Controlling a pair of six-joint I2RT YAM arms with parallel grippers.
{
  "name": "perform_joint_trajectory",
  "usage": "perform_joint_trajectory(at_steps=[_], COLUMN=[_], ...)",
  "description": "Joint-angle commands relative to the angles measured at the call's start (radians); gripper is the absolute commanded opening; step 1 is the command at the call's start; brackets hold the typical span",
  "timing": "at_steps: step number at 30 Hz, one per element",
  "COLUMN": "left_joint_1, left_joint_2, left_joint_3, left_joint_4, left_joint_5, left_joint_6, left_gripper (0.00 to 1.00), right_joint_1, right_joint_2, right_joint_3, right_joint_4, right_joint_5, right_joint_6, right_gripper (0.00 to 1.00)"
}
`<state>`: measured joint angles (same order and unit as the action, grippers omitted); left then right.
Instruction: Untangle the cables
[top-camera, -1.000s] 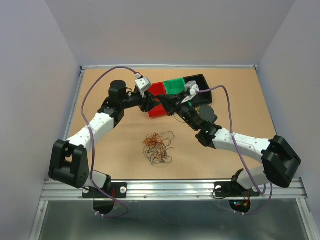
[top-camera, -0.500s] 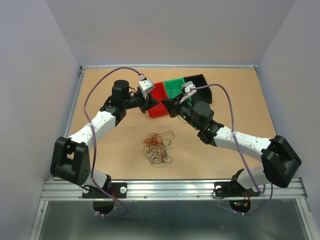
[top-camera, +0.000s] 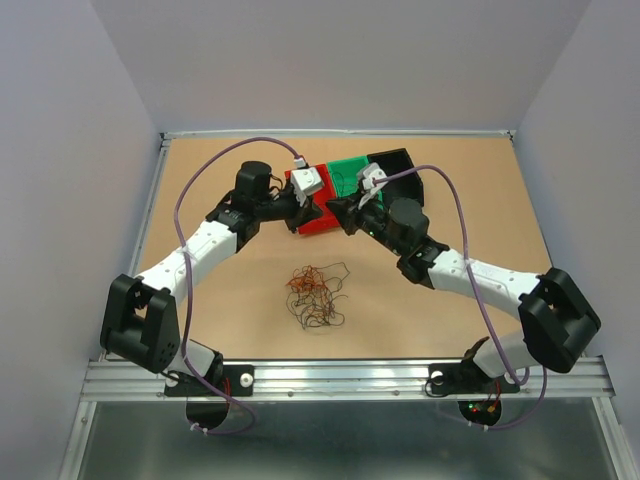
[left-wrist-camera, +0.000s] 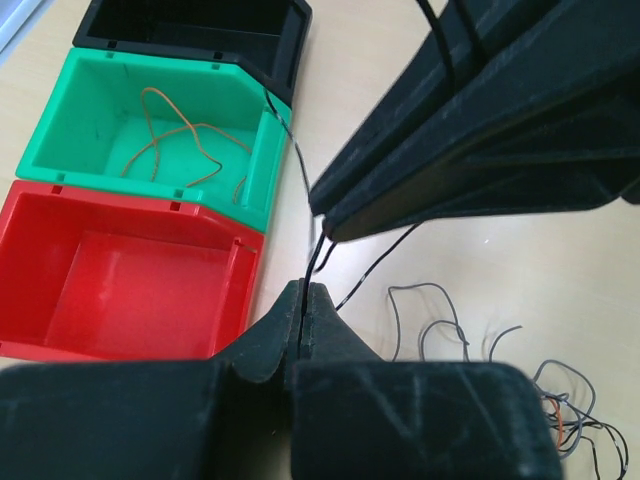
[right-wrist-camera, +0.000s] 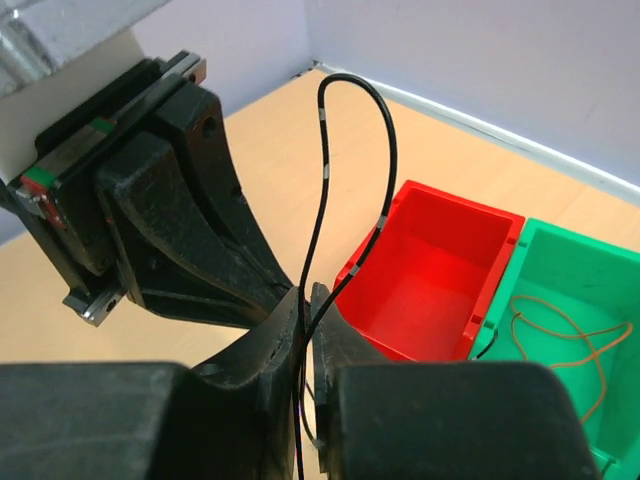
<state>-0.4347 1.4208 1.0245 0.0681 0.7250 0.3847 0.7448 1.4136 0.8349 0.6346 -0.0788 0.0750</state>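
Observation:
The cables lie as a small tangle (top-camera: 314, 295) of thin red-orange, brown and black wires on the table, and its edge shows in the left wrist view (left-wrist-camera: 575, 415). One thin black wire (right-wrist-camera: 322, 150) arcs up in a loop above the red bin (right-wrist-camera: 440, 270). My left gripper (left-wrist-camera: 303, 292) is shut on this black wire (left-wrist-camera: 314, 258). Tip to tip with it, my right gripper (right-wrist-camera: 310, 300) has the same wire running through a narrow gap between its jaws. In the top view the left gripper (top-camera: 318, 208) and right gripper (top-camera: 334, 209) meet over the red bin (top-camera: 312, 224).
Red (left-wrist-camera: 130, 285), green (left-wrist-camera: 90, 110) and black (left-wrist-camera: 190, 25) bins stand in a row at the back of the table. An orange wire (left-wrist-camera: 170, 135) lies in the green bin (right-wrist-camera: 590, 300). The arms' purple cables (top-camera: 205, 170) arch above the table.
My left gripper has shut on the black wire. Both grippers have come down over the red bin. The right jaws have parted a little.

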Motion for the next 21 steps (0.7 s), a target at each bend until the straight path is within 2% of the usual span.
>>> perform_joint_trajectory(at_steps=[1,12,21], left_joint_1=[-0.002,-0.006,-0.030], left_joint_2=[-0.036,-0.043,-0.057], left_joint_3=[0.052,0.063,0.068], left_joint_4=[-0.007,-0.034,-0.065], left_joint_5=[-0.012,-0.006,-0.004], left_joint_6=[0.022,0.032,0.051], left_gripper=[0.00,0.00,0.00], right_joint_1=[-0.001,-0.001,-0.001], right_joint_2=[0.018,-0.007,0.042], right_joint_3=[0.001,-0.037,-0.005], right_joint_4=[0.028,0.027,0.025], right_joint_5=[-0.059,-0.049,-0.038], right_joint_6=[-0.041,-0.067,-0.101], right_gripper=[0.13,0.32,0.38])
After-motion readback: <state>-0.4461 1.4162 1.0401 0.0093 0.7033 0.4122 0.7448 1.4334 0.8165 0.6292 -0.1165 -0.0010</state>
